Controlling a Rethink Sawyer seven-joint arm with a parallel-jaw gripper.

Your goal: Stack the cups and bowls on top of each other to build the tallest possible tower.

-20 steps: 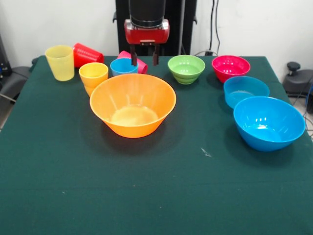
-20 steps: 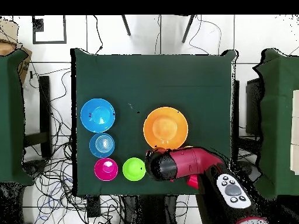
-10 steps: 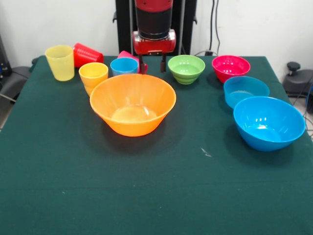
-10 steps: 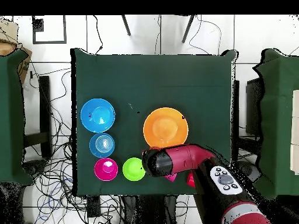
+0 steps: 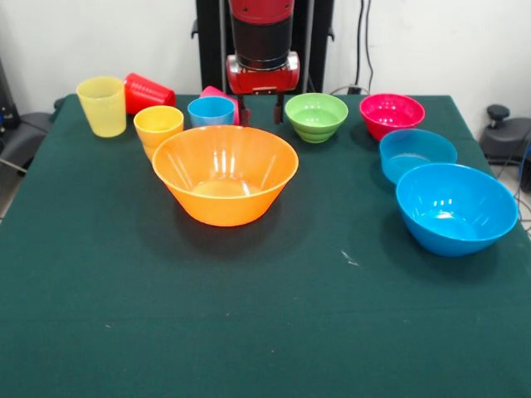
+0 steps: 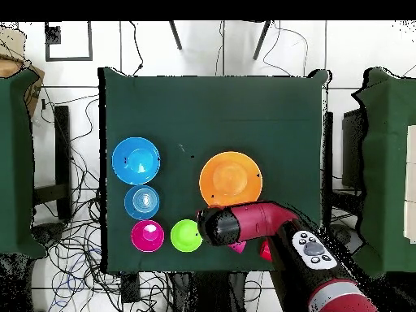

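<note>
Green tablecloth (image 5: 274,332) bears scattered bowls; the spread hand (image 5: 260,113) hangs just right of the half-hidden pink cup (image 5: 221,94).

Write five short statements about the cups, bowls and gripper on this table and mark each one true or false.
1. The red cup lies on its side. True.
2. The large orange bowl has a cup stacked inside it. False: it is empty, and nothing is stacked yet.
3. The gripper hangs open and empty between the light blue cup and the green bowl. True.
4. The magenta bowl sits nested in the large blue bowl. False: it stands on the table by itself, beyond the small blue bowl.
5. The yellow cup stands upright. True.
</note>
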